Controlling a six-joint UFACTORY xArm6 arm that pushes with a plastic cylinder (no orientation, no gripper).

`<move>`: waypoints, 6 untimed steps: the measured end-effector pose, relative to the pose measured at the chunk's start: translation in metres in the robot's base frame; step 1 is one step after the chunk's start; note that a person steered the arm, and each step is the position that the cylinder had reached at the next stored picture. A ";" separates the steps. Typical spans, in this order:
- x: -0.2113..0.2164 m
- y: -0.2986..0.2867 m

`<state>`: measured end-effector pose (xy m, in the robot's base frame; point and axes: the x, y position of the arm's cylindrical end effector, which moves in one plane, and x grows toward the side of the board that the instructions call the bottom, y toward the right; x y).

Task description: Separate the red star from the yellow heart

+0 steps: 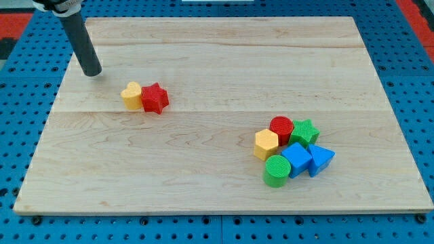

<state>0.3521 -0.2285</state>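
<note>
The red star (155,98) lies on the wooden board (224,190) at the view's left of centre. The yellow heart (132,95) sits right against its left side, touching it. My tip (92,72) is at the view's upper left, standing apart from both, up and to the left of the yellow heart.
A cluster sits at the view's lower right: a red cylinder (281,127), a green star (304,131), a yellow hexagon (266,144), a blue cube (296,158), a blue triangle (320,160) and a green cylinder (276,170). A blue pegboard surrounds the board.
</note>
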 end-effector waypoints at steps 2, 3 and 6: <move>0.001 0.011; 0.012 0.011; 0.061 0.109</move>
